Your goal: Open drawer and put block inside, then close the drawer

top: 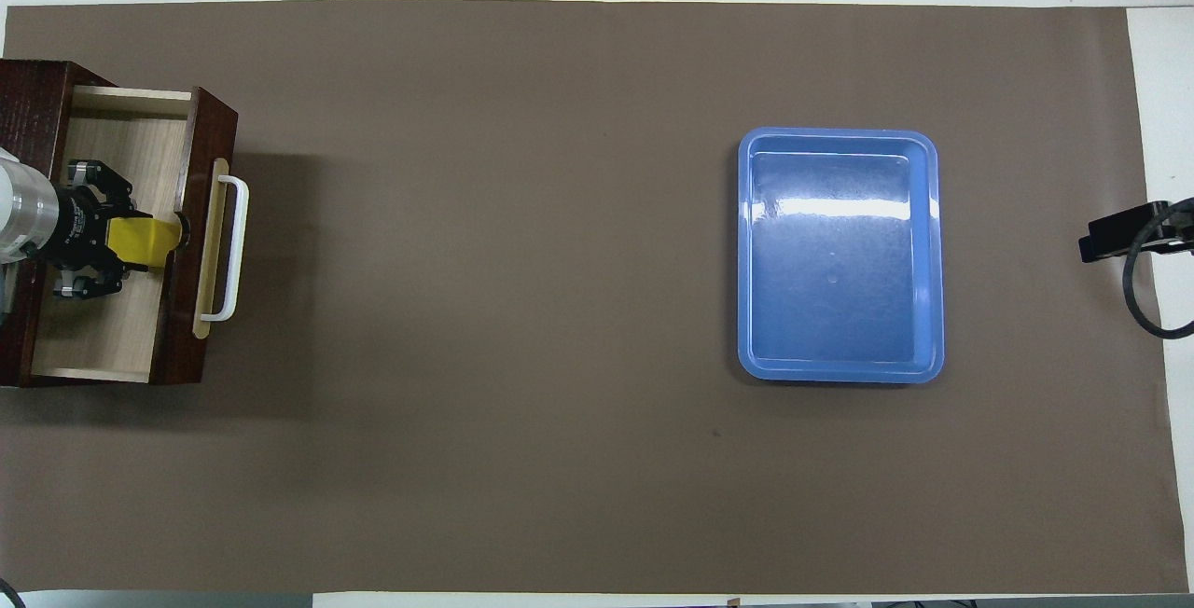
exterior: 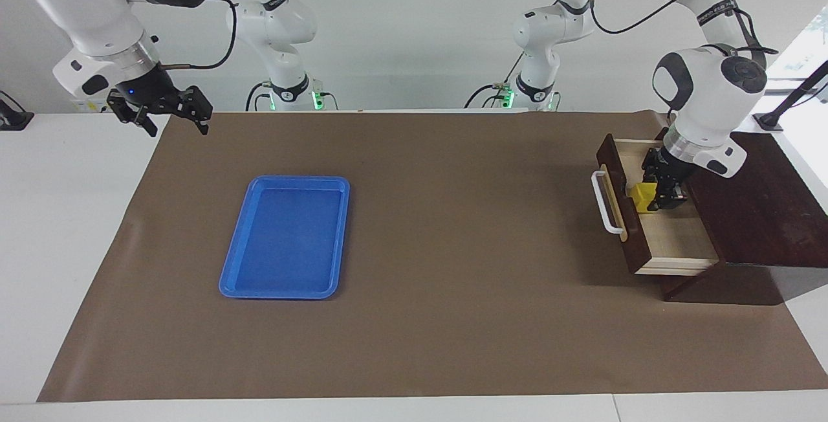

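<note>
Counts: one drawer (exterior: 679, 241), one box (exterior: 763, 208) that houses it, one block (exterior: 638, 199), one blue tray (exterior: 233, 279), one brown mat (exterior: 453, 247), and two pincers, both mine.

Drawer: pulled out of the dark box at my left arm's end of the table. Its pale wooden floor is bare to view. It has one white bar handle (exterior: 601, 202) on the front panel.

Left pincer (exterior: 649, 197): reaches down into the open drawer from over the box, tip toward the front panel. The yellow block sits right at its tip, between its two sides. I cannot tell whether I am clamping the block or have slackened off it. I see contact with nothing else.

Block and left pincer: the block is inside the drawer, just beside the inner face of the front panel, about midway along the panel. It lies on the handle side of my left wrist, with the pincer's black body just past it toward the box. I cannot tell whether its underside rests on the drawer floor.

Right pincer (exterior: 178, 125): jaws spread wide apart, holding nothing and touching nothing. It hangs in the air over the middle of the mat's edge at my right arm's end of the table. This arm waits.

Tray: flat on the mat toward my right arm's end, well apart from the drawer and from both pincers. Nothing lies in it.
</note>
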`<state>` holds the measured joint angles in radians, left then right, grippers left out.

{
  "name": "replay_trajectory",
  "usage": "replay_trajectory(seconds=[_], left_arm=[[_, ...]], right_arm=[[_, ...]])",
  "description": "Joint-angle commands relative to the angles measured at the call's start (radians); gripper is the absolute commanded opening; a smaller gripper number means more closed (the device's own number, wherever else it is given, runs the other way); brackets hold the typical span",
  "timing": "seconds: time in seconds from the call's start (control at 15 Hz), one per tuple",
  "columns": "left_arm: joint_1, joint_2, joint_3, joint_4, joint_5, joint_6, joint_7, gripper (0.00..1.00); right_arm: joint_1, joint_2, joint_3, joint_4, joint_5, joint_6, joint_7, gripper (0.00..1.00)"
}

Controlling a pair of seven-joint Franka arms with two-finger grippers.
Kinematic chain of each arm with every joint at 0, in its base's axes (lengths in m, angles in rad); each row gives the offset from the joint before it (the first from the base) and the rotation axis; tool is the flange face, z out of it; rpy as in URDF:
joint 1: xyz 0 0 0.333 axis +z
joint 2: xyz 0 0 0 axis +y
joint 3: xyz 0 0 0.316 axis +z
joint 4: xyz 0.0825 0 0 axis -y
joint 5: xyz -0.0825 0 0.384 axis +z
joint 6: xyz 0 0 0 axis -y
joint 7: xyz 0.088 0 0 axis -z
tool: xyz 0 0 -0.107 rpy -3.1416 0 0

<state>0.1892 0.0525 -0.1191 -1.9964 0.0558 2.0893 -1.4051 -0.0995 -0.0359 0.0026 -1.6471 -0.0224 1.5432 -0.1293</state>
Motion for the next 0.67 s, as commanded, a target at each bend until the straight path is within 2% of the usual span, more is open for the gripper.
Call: replay_trajectory(seconds=[0.0,0.07,0.33,0.47,0.6], left_arm=[[0.003,-0.036,-0.004,-0.036,0.012,0.0,0.006,1.0],[-0.002,-0.036,-0.002,-0.012,0.012,-0.027,0.006,1.0],[-0.008,-0.02,-0.004,0.209,0.012,-0.265,0.014,1.0],[-0.029,-0.02,-0.016,0.264,0.004,-0.311,0.005,1.0],[-0.095,-0.017,-0.016,0.275,0.001,-0.314,-0.006,1.0]], right_arm=[[-0.023,0.007,0.02,0.016,-0.004,-0.017,-0.001,1.0],[-0.023,0.005,0.02,0.016,-0.004,-0.017,-0.001,1.0],[-0.023,0.002,0.025,0.015,-0.004,-0.032,-0.001,1.0],[-0.022,0.001,0.025,0.015,-0.002,-0.032,-0.001,1.0],[-0.016,-0.002,0.025,0.015,-0.002,-0.032,-0.001,1.0]])
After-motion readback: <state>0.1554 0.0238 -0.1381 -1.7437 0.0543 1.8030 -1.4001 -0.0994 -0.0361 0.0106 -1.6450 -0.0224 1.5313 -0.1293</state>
